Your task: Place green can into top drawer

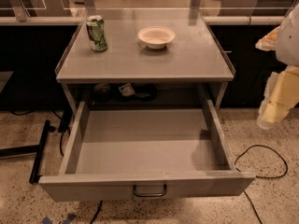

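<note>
Green can [96,33] stands upright near the surface's [187,62] back left corner, apart from the white bowl [156,36]; the top drawer [145,141] sits open under the front edge; beyond the right edge the pale pincer [270,113] is partly cut off; its fingers are apart.

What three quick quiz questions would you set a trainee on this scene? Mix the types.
1. True or false: the top drawer is pulled open.
2. The green can stands: A) inside the drawer; B) upright on the tabletop, left of the white bowl; C) inside the bowl.
3. Fill in: the gripper hangs at the ___ edge of the camera view, beside the drawer and apart from the can.

Key: 1 true; 2 B; 3 right.
</note>
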You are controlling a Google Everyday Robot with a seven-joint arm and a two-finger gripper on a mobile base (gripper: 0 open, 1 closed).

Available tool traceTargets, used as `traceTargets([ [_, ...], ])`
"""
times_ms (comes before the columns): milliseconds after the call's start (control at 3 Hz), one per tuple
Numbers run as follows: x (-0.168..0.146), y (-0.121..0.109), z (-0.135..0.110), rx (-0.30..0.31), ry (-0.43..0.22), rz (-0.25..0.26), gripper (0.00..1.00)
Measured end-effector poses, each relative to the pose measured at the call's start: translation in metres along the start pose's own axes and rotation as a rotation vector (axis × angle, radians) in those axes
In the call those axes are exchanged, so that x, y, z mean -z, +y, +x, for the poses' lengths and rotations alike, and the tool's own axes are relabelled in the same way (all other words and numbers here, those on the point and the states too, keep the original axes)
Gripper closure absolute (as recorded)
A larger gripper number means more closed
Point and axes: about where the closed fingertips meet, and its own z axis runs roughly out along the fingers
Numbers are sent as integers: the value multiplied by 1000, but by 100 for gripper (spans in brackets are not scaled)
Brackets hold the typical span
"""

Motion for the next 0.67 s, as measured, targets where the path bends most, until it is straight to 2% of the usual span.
traceTargets([
  [333,1,-1,-1,-3,-7,2,0],
  [667,3,-15,-15,-58,-90,-1,0],
])
